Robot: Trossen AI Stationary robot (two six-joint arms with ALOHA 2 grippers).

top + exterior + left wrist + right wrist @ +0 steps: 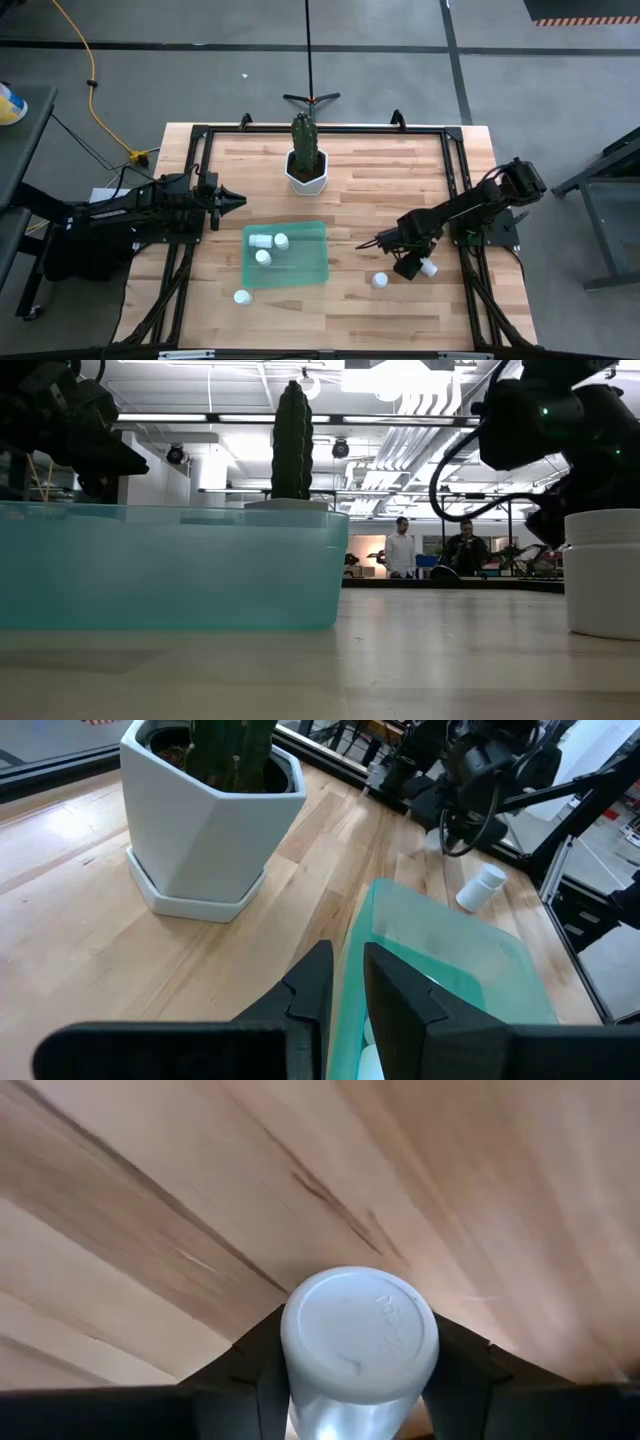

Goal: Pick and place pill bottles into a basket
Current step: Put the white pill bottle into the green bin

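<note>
- The wooden bench (380, 190) shows whole only from overhead; the low view looks level across it to two people in the room behind.
- The white hexagonal pot (306, 172) with its cactus sits toward the far edge.
- The teal basket (300, 265), mid-bench, holds three pill bottles (263, 241); only the overhead view shows all three.
- Left gripper (240, 200) hangs beside the basket's far left corner, jaws part open, empty.
- Right gripper (355, 1380) has its jaws clamped on a bottle (360, 1335), seen clearly only by its wrist camera.
- Two loose bottles: one (380, 280) near the right gripper, another (241, 296) by the basket's near left corner.
</note>
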